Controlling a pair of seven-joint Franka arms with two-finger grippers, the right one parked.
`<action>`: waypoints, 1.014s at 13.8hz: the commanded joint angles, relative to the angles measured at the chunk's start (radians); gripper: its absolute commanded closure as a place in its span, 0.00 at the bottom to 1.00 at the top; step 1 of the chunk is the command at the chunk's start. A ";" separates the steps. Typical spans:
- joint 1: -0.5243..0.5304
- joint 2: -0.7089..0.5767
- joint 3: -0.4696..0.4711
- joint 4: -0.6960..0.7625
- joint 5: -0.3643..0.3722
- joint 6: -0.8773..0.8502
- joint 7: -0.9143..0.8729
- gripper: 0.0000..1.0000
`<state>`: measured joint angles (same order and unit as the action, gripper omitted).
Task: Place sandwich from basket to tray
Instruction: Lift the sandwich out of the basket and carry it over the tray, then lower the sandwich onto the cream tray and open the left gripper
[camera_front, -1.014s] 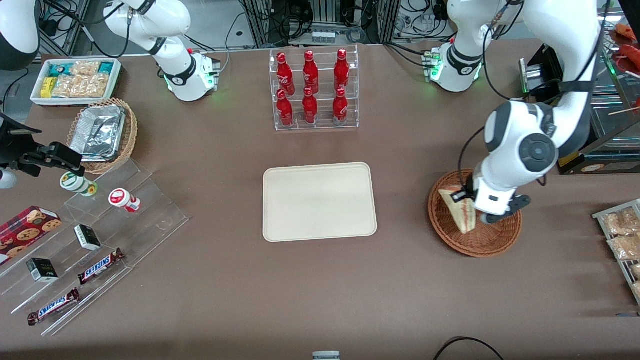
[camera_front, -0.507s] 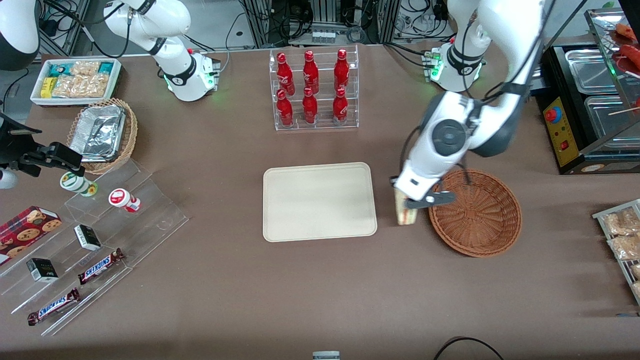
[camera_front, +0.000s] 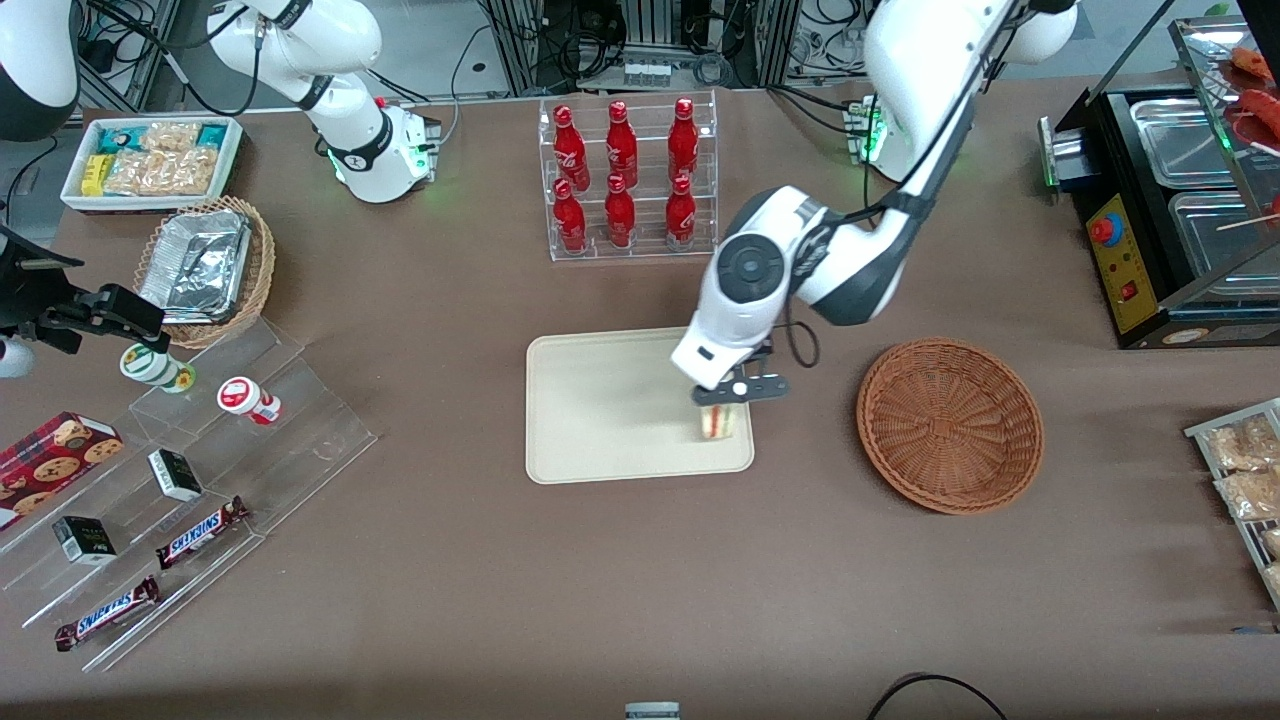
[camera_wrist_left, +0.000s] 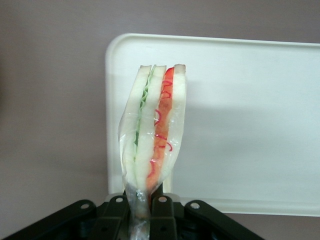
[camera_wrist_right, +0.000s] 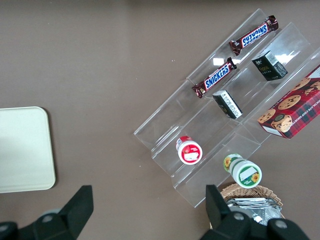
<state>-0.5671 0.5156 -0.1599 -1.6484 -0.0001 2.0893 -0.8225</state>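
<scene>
My left gripper (camera_front: 727, 398) is shut on the wrapped tip of the sandwich (camera_front: 721, 421) and holds it above the corner of the cream tray (camera_front: 610, 400) that lies nearest the basket. In the left wrist view the sandwich (camera_wrist_left: 155, 130) hangs from my gripper (camera_wrist_left: 142, 212) with its red and green filling showing, above the tray's corner (camera_wrist_left: 240, 100). The reddish-brown wicker basket (camera_front: 950, 425) has nothing in it and stands on the table toward the working arm's end, beside the tray.
A clear rack of red bottles (camera_front: 625, 180) stands farther from the front camera than the tray. A tan wicker basket with foil trays (camera_front: 205, 270), a white snack bin (camera_front: 150, 160) and clear steps with snacks (camera_front: 190, 480) lie toward the parked arm's end.
My gripper has carried the sandwich out of the basket, across the table and over the tray's near corner. The basket is left with nothing in it.
</scene>
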 joint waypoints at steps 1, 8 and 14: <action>-0.062 0.116 0.011 0.148 0.012 -0.043 -0.079 1.00; -0.135 0.270 0.016 0.340 0.018 -0.044 -0.159 1.00; -0.134 0.293 0.019 0.348 0.017 -0.048 -0.168 1.00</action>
<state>-0.6848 0.7786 -0.1555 -1.3446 0.0018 2.0674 -0.9616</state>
